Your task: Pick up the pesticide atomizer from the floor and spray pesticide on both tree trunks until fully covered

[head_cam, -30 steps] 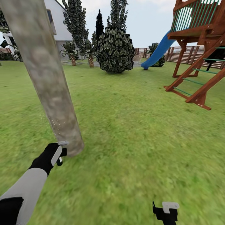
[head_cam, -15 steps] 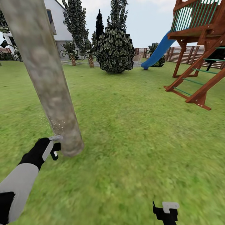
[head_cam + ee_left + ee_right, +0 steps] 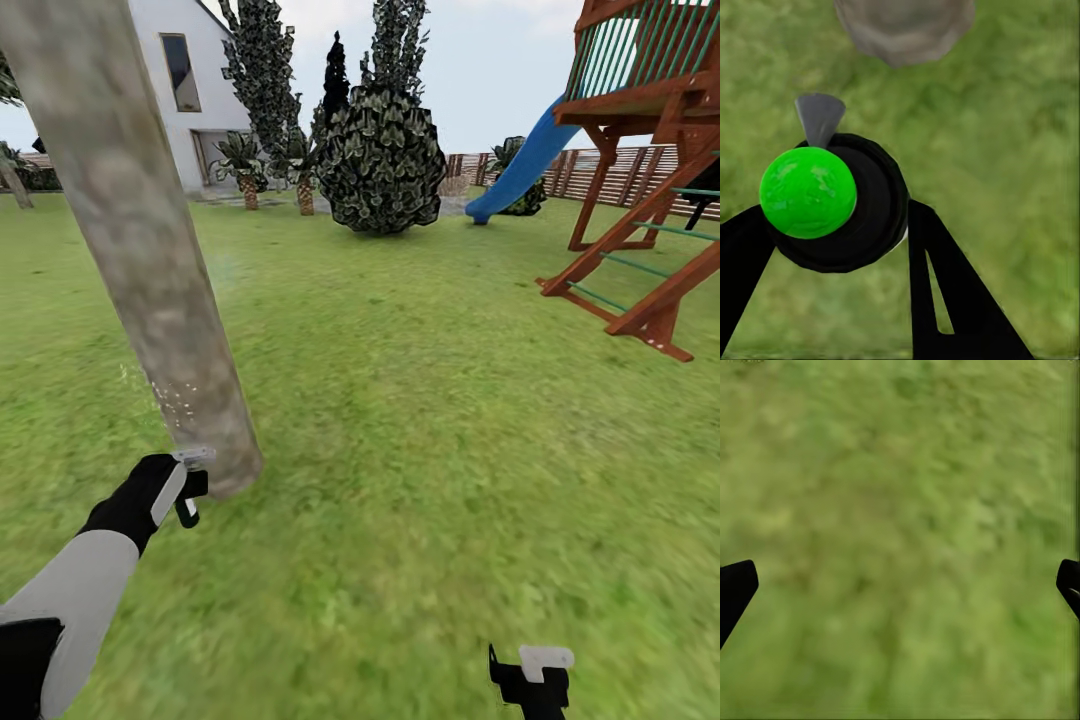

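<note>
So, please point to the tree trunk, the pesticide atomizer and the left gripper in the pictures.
tree trunk (image 3: 150, 280), head view, middle of the mottled column.
pesticide atomizer (image 3: 832, 202), left wrist view, its dark round body.
left gripper (image 3: 187, 487), head view, between the fingertips, beside the trunk's base.

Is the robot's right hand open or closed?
Open. The right gripper has its two black fingertips far apart over the grass, nothing between them.

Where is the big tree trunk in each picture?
Head view: the trunk leans across the left side, its foot just past the left gripper.
Left wrist view: its foot shows at the top edge, beyond the atomizer.
Right wrist view: not in it.
Shared landmark: the grass.
</note>
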Tool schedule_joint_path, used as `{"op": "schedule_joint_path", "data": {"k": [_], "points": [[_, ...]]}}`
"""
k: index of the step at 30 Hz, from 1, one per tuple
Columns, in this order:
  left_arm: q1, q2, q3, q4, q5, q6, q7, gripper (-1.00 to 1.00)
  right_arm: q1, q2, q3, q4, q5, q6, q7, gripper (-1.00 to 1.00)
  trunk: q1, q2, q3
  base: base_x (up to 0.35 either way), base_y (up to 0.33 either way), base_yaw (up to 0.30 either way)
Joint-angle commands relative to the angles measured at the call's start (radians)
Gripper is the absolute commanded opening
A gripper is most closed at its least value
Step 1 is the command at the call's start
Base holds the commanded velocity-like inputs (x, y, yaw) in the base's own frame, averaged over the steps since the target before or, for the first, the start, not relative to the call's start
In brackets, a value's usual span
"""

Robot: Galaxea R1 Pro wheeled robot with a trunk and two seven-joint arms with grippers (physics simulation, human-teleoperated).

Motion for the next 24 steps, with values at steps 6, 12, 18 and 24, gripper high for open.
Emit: {"op": "schedule_joint_path", "data": {"k": [6, 12, 18, 24], "points": [[0.022, 0.009, 0.000, 0.044, 0.010, -0.088, 0.012, -1.00, 0.000, 0.001, 0.009, 0.000, -0.004, 0.001, -0.005, 1.00, 0.000, 0.000, -0.001, 0.268, -0.154, 0.000], [0.022, 0.000, -0.002, 0.060, 0.011, -0.096, 0.013, -1.00, 0.000, 0.002, 0.009, 0.000, -0.005, 0.001, -0.005, 1.00, 0.000, 0.000, -0.001, 0.300, -0.110, 0.093], [0.022, 0.000, 0.001, 0.061, 0.012, -0.097, 0.014, -1.00, 0.000, 0.002, 0.010, 0.000, -0.004, 0.001, -0.005, 1.00, 0.000, 0.000, -0.001, 0.074, -0.251, 0.273], [0.022, -0.002, 0.001, 0.061, 0.014, -0.096, 0.015, -1.00, 0.000, 0.001, 0.010, 0.000, -0.004, 0.001, -0.005, 1.00, 0.000, 0.000, -0.001, 0.001, -0.275, 0.077]]}}
